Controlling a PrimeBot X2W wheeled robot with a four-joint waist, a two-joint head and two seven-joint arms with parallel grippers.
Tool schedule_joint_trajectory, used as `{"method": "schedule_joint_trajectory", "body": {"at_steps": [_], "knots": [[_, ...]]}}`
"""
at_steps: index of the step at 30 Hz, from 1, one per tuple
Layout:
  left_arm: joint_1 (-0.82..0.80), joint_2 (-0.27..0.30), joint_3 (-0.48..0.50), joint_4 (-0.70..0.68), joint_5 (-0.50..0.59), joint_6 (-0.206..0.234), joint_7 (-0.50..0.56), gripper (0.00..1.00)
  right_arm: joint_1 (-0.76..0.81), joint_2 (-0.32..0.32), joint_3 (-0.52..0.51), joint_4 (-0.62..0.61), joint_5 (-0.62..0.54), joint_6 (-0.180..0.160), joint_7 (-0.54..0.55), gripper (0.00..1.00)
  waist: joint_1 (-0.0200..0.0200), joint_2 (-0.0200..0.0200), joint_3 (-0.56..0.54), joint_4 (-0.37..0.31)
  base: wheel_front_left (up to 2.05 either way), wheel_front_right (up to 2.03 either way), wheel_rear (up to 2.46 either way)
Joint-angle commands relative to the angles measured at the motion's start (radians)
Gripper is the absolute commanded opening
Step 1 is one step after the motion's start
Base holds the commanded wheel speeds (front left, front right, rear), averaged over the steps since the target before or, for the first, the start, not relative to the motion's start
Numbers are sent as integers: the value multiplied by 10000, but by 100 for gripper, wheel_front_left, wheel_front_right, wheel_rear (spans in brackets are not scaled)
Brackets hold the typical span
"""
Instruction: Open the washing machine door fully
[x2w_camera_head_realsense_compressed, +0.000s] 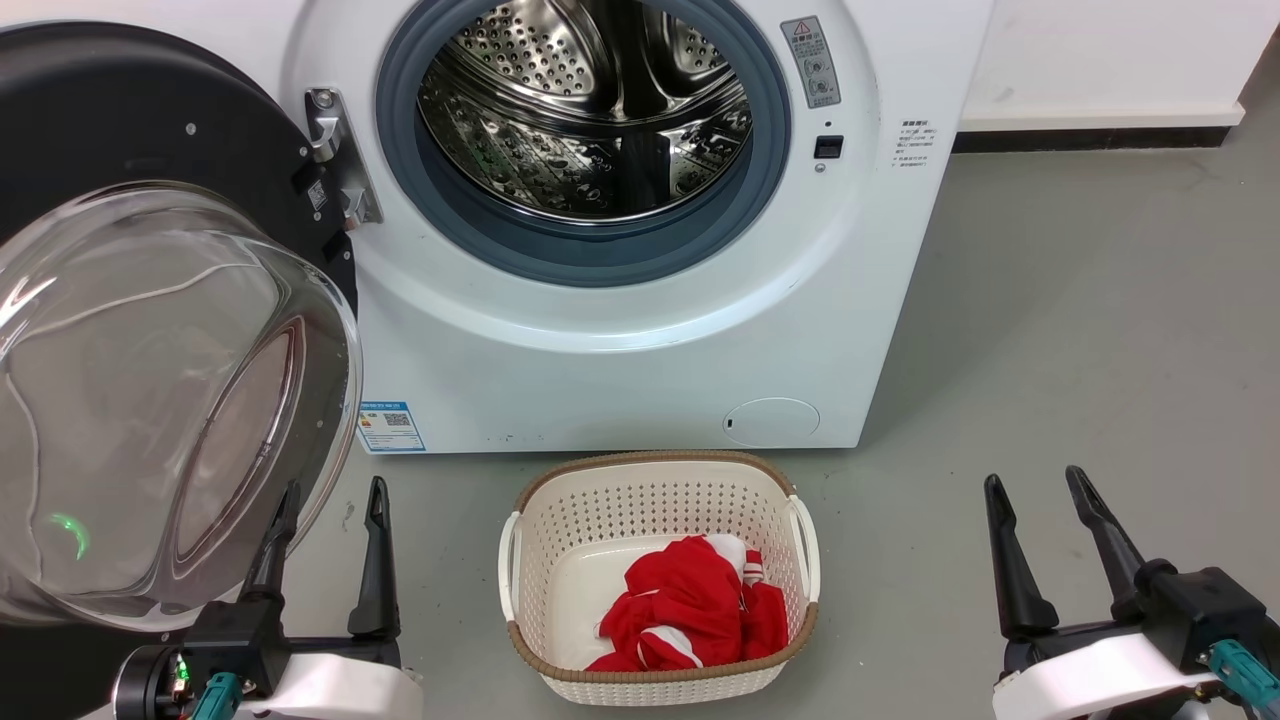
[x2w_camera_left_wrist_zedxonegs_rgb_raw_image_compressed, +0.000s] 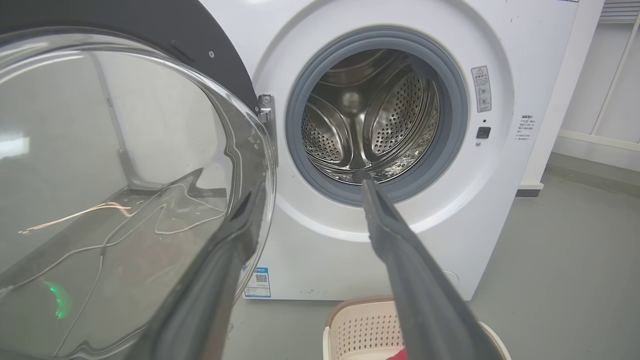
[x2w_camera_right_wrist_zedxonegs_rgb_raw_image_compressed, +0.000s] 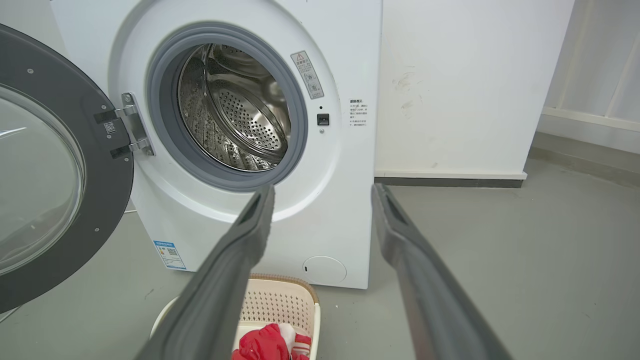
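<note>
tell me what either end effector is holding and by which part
Nothing: the left end effector is open beside the washing machine door, the right end effector open too, both empty.

Head view looks down, wrist views low, 3 share drum (x2w_camera_head_realsense_compressed: 585, 110)

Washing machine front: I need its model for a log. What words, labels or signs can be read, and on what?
No word or number reads clearly.
Grey sticker beside the drum: a warning triangle; the rest too small.
Printed lines right of it: too small.
Blue label, lower left: a QR code; text blurred.
Small tag on the washing machine door: too small.
</note>
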Motion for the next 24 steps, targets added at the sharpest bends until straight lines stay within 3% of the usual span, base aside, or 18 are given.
{"method": "schedule_joint_trajectory", "body": {"at_steps": [1, 10, 11, 14, 17, 24], "knots": [[38, -38, 20, 15, 24, -7, -21, 100, -9, 13, 9, 12, 51, -7, -50, 100, 0, -1, -1, 0, 0, 0, 0], [17, -86, 46, 44, 72, -98, -21, 100, -17, 13, -11, 57, 168, -7, -87, 100, 0, -1, 8, 0, 0, 0, 0], [12, -87, 41, 49, 75, -114, -21, 0, -15, 13, -12, 61, 190, -7, -87, 0, 0, -1, 9, 4, 0, 0, 0], [-5, -97, 55, 275, -82, -103, 55, 0, 74, 0, 22, 208, 194, 0, -19, 0, 0, -1, 10, 1, 0, 0, 0], [-203, -108, 199, 503, -1134, -158, 412, 0, -15, -55, 19, 305, 1356, 0, 117, 0, 0, -1, 13, 11, 0, 0, 0], [-284, -123, 205, 602, -2531, -229, 702, 0, -230, -149, 9, 554, 2825, -1, 318, 0, 0, -1, 17, 22, 0, 0, 0]]}}
